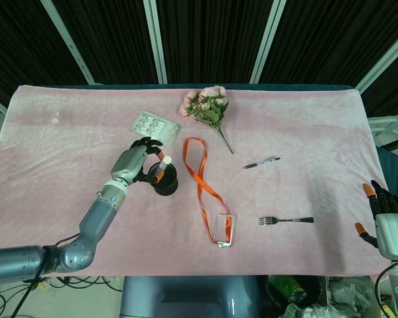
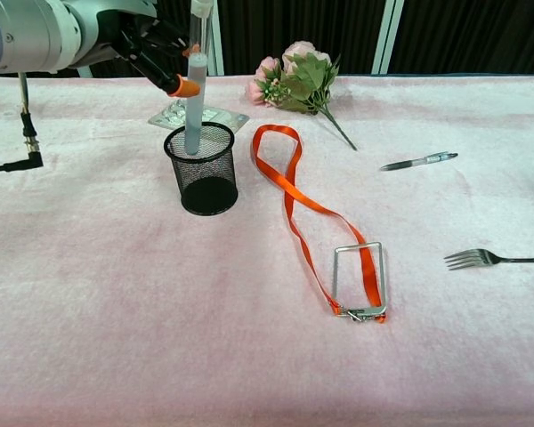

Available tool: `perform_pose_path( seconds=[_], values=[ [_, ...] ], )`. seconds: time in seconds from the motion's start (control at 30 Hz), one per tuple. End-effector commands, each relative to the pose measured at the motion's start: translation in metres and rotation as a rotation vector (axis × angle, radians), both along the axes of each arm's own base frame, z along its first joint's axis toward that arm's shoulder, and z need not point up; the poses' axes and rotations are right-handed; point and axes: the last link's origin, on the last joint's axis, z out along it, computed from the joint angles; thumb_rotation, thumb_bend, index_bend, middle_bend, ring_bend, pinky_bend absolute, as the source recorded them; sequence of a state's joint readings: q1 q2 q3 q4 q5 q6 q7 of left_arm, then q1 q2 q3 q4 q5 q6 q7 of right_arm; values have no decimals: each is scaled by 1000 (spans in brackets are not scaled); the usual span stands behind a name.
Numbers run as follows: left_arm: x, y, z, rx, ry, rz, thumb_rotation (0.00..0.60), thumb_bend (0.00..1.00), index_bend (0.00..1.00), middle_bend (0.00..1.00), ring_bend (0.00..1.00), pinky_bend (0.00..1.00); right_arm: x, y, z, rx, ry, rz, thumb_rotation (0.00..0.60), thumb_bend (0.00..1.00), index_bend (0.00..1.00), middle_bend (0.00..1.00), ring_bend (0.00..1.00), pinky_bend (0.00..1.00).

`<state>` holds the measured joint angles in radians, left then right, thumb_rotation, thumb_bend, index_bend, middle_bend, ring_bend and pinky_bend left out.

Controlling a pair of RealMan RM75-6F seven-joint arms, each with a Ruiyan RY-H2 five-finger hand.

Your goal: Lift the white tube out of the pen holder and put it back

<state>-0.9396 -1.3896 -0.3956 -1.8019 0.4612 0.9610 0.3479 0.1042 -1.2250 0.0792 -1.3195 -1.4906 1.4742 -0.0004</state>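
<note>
White tube (image 2: 194, 98) stands nearly upright with its lower end inside the black mesh pen holder (image 2: 202, 168), its upper part pinched between the orange-tipped fingertips (image 2: 186, 88) of the left hand (image 1: 141, 161). That hand sits above the holder's rim and to its left in the chest view, dark fingers curled round the tube, with the grey forearm running off toward the table's near left edge.

Just beyond the hand lies a foil blister pack (image 1: 156, 126) of pills, flat on the cloth. To the hand's right an orange lanyard (image 2: 295, 201) loops across the surface, ending in a clear badge frame (image 2: 359, 280) nearer the front edge. Farther off on that side rest a bunch of pink artificial flowers (image 1: 206, 108), a pen (image 1: 262, 163) and a metal fork (image 1: 286, 220), each well apart from the holder.

All of this lies on a pink fleecy cloth (image 1: 305, 126) covering the whole table (slightly wrinkled along its far edge). Behind the table hangs a dark wall or curtain crossed by pale slanted bars (image 1: 156, 41).

The right hand (image 1: 383, 222) waits past the table's near right corner, holding nothing, fingers spread.
</note>
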Motion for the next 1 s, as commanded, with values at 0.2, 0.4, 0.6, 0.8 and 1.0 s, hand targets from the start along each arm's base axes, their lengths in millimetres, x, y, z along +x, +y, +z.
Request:
perform_pose_path(
  seconds=[0.2, 0.4, 0.6, 0.8, 1.0],
  values=[
    [-1, 8, -19, -28, 55, 16, 600, 427, 595, 164, 0, 0, 1, 0, 1, -3, -2, 2, 600, 154, 0, 39, 123, 181],
    [-5, 8, -28, -42, 97, 32, 600, 427, 582, 159, 0, 0, 0, 0, 0, 1, -2, 0, 600, 154, 0, 38, 123, 181],
    [-8, 4, -33, -55, 108, 38, 600, 425, 570, 157, 0, 0, 1, 1, 0, 2, 1, -2, 600, 155, 0, 40, 123, 181],
    [-13, 3, -39, -53, 132, 45, 600, 424, 541, 151, 0, 0, 0, 1, 1, 15, 5, -23, 600, 155, 0, 40, 123, 181],
    [-14, 4, -41, -58, 142, 47, 600, 397, 489, 143, 0, 0, 0, 1, 1, 13, 5, -27, 600, 154, 0, 40, 123, 181]
  ],
)
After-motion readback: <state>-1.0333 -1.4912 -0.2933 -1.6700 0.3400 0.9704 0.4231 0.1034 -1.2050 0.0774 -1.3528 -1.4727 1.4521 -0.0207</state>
